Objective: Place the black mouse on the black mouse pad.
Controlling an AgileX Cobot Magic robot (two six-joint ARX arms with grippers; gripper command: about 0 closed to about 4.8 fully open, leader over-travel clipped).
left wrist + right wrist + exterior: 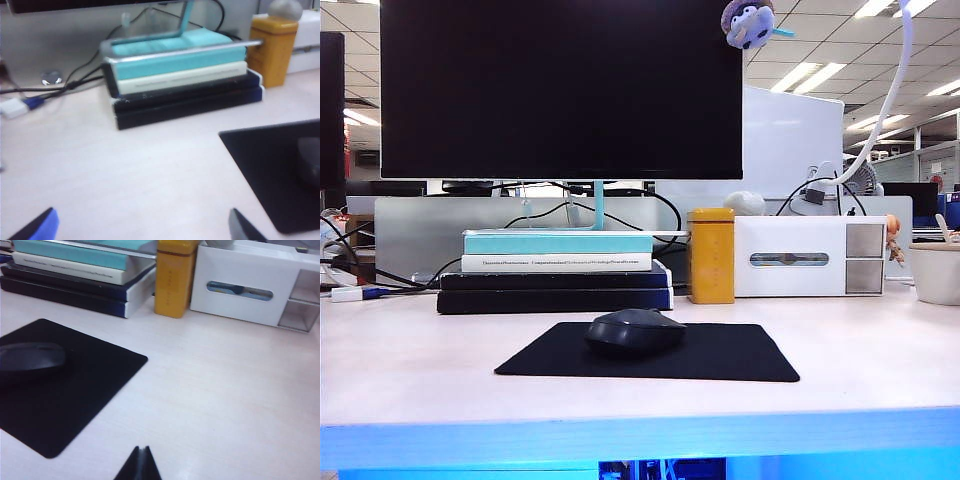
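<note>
The black mouse [634, 331] rests on the black mouse pad [720, 355], left of the pad's middle. In the right wrist view the mouse [30, 357] lies on the pad [75, 390], and my right gripper [141, 449] hovers over bare table beside the pad's edge, its fingers pressed together with nothing between them. In the left wrist view my left gripper [142, 217] stands wide open over bare table, apart from the pad [275, 170] and the blurred mouse [310, 165]. Neither gripper shows in the exterior view.
A stack of books [556, 272] under the monitor [560, 90] stands behind the pad. A yellow tin [711, 256] and a white box [808, 257] sit to its right, a cup [936, 272] at the far right. Cables [45, 90] lie at the left.
</note>
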